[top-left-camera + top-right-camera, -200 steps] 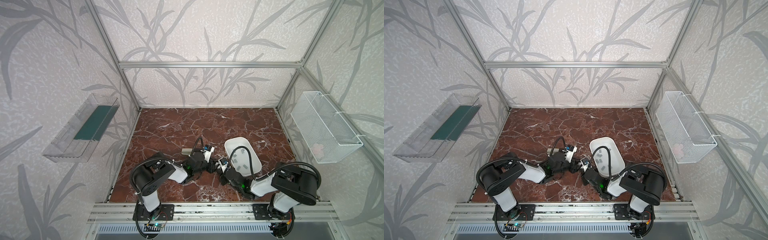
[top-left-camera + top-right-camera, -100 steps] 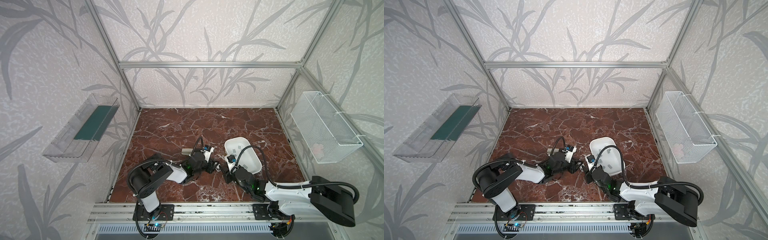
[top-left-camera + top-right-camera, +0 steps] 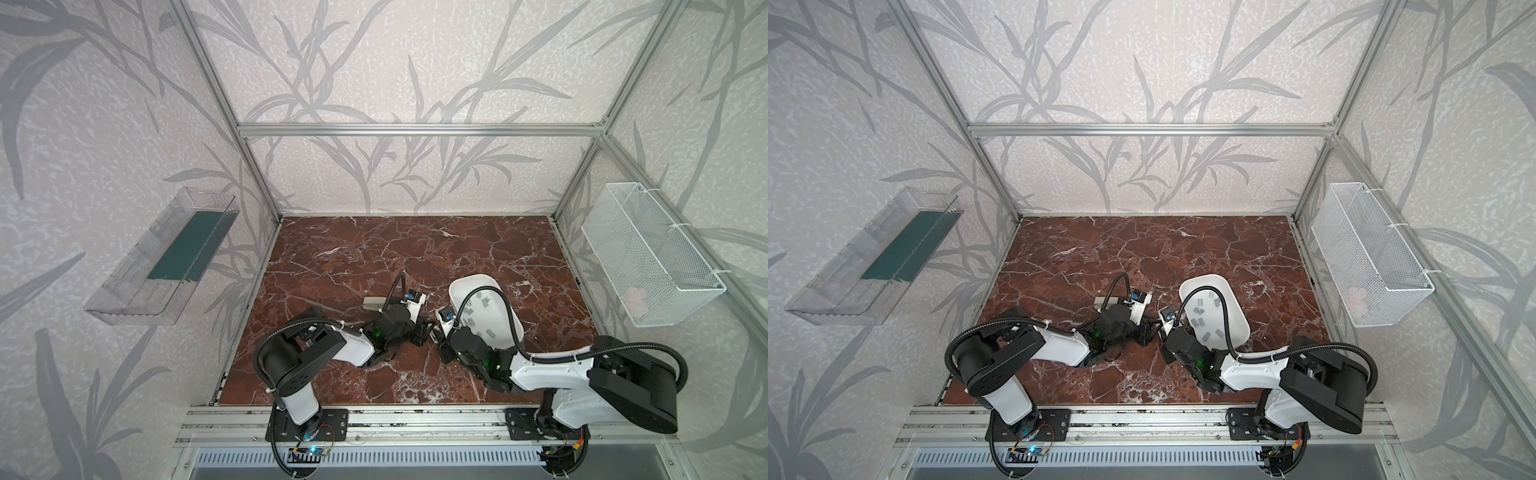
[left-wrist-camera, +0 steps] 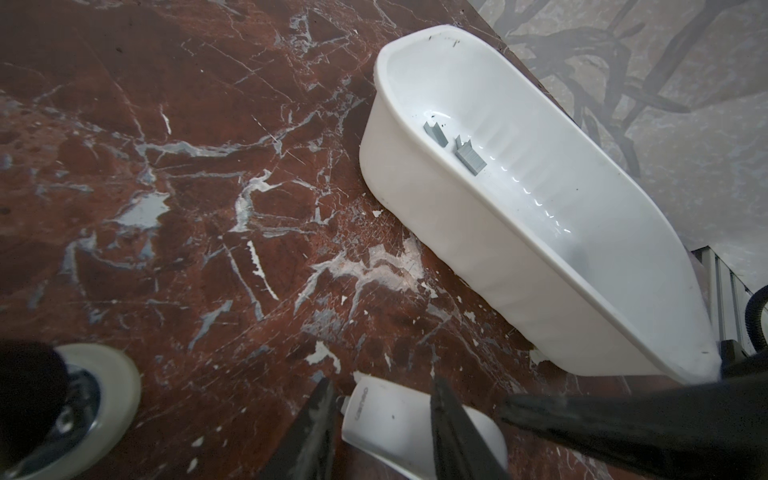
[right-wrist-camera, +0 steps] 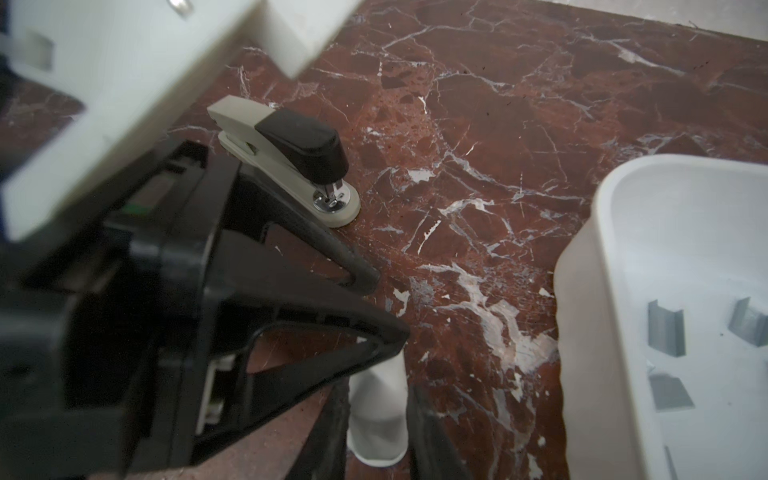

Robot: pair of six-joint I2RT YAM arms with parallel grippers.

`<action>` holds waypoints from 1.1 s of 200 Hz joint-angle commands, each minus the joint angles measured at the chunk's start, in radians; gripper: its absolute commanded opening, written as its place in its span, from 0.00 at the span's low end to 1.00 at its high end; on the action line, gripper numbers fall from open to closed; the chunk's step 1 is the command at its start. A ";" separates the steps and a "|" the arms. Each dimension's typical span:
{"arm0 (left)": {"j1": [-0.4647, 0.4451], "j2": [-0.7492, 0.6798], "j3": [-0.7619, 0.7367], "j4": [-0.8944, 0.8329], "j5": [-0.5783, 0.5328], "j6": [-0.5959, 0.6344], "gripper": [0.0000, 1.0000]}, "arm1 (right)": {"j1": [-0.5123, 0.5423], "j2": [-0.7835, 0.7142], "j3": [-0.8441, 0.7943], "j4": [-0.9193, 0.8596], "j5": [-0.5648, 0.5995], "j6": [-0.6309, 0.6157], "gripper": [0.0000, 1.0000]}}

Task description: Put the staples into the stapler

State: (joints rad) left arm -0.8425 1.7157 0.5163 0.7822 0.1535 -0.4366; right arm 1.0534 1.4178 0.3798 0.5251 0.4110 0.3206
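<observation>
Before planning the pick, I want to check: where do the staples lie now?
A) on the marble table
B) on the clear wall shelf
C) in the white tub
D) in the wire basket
C: the grey staples lie inside the white tub, as both wrist views show.

A white plastic tub point(image 3: 473, 277) sits right of centre on a red-brown marbled tabletop point(image 3: 374, 249), inside an aluminium frame point(image 3: 415, 129) backed by leaf-patterned walls. A clear plastic bin point(image 3: 137, 299) with a dark green floor hangs on the left wall. A white wire basket point(image 3: 648, 249) on the right wall holds something pale pink point(image 3: 636, 297).
</observation>
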 commanded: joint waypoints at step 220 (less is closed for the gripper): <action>0.004 0.073 0.021 0.020 -0.036 0.027 0.25 | -0.056 0.108 0.075 0.040 -0.023 0.028 0.21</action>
State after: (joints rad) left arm -0.8356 1.7683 0.5362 0.8322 0.1143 -0.4202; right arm 1.0004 1.4792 0.4358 0.5556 0.3878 0.3431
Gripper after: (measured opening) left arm 0.257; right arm 0.210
